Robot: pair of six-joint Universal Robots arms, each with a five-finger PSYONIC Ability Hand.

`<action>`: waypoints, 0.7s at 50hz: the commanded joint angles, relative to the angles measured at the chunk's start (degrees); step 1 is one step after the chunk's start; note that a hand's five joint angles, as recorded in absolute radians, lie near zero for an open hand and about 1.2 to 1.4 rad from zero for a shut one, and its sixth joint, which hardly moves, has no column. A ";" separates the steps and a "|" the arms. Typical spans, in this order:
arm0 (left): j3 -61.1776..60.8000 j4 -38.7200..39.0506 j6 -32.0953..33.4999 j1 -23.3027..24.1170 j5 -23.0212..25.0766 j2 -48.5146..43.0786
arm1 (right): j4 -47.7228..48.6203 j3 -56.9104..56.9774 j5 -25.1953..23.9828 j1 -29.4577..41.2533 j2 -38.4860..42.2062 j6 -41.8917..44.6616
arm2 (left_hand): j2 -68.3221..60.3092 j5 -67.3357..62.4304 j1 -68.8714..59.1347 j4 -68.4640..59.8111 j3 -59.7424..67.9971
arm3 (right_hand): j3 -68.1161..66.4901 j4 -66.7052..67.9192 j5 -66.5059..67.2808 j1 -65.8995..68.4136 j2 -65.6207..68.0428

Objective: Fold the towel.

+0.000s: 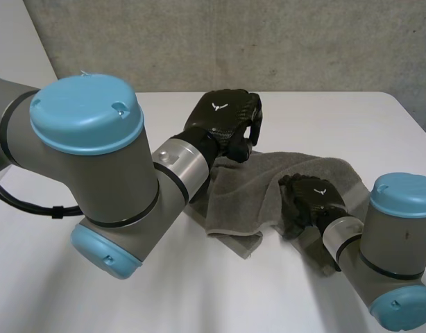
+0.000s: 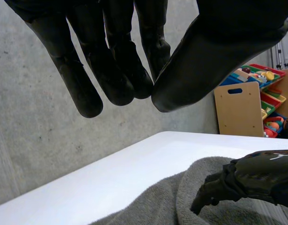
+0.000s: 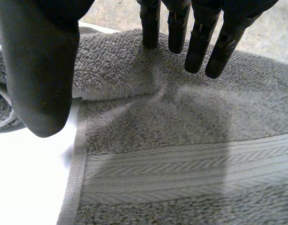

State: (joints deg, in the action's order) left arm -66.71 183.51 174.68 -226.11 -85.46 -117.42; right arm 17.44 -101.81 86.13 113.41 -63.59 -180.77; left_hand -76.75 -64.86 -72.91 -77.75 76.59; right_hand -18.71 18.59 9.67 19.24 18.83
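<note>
The right robot hand (image 1: 309, 200) lies low over the middle of the towel (image 1: 261, 184), released. In its wrist view the fingers (image 3: 200, 42) are straight with their tips at or just above the terry, the thumb (image 3: 38, 70) is set well apart, and nothing is pinched. The left robot hand (image 1: 223, 121) hangs above the towel's far edge with its fingers (image 2: 120, 70) relaxed and the thumb close to their tips. No cloth is between them, so it holds nothing.

The towel is grey and lies rumpled on the white counter (image 1: 164, 291) between the two arms. One part is already lapped over another, and a soft ridge runs under the right fingertips. It looks light, limp and thick-piled. I judge it will sag and crease wherever it is lifted, and that it is more likely to drag on the counter than slide. Nothing about it is fragile. The woven hem band (image 3: 181, 173) and the edge beside it (image 3: 78, 154) look flatter and firmer than the pile. A corner or that hem seems the best place to pinch, one robot hand at each end, so that the layer comes up even.

No container stands on the counter. Beyond it, by the wall, a wooden toy rack (image 2: 240, 110) carries coloured bins (image 2: 270, 101) with small bright things in them, too small to identify.
</note>
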 commanded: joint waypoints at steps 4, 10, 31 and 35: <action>-4.03 0.27 0.49 -0.39 0.12 -1.67 | -2.84 -0.93 -1.40 0.85 -4.33 -0.55 | 42.25 40.36 38.41 43.25 -42.08 | -0.29 0.41 -0.67 -0.24 0.17; -9.74 0.45 1.71 -0.56 0.30 -2.99 | -6.63 -3.82 -4.30 -0.47 -9.00 1.91 | 47.85 45.96 44.01 48.85 -47.69 | -0.95 1.08 0.00 0.43 0.84; -17.58 11.70 10.68 -3.46 -4.70 -9.84 | 1.01 -2.08 -6.59 1.54 -2.34 3.50 | 49.04 47.15 45.20 50.04 -48.88 | -9.70 9.83 8.74 9.17 9.58; -16.96 11.79 10.68 -3.73 -5.42 -11.16 | 1.19 -0.14 -6.15 2.52 0.31 3.50 | 48.87 46.98 45.03 49.87 -48.71 | -10.55 10.67 9.59 10.02 10.43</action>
State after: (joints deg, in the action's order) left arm -84.78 195.24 185.47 -229.68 -88.81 -126.27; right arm 17.67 -104.83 79.28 113.85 -67.26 -177.41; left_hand -29.52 -17.48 -28.61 -29.78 29.83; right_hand -27.88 27.89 18.26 27.08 27.65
